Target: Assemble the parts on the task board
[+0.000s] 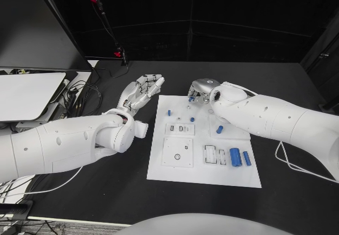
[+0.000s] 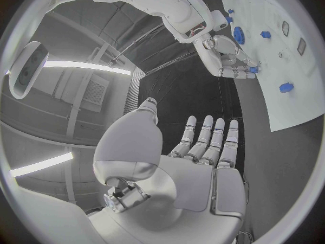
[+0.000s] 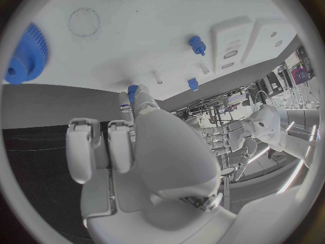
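My right hand (image 1: 203, 91) at 12 o'clock edge of task board (image 1: 205, 177), pinches small blue part (image 3: 132, 90) in fingertips. I think: lower slowly, keep part upright, no twisting. Left hand (image 1: 143, 89) released, fingers straight, beside board at 10 o'clock.

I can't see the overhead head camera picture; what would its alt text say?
Two white robot arms reach over a black table toward a white task board. The right hand is at the board's far edge, pinching a small blue part, while the left hand hovers flat and empty beside the board. More blue parts lie on the board.
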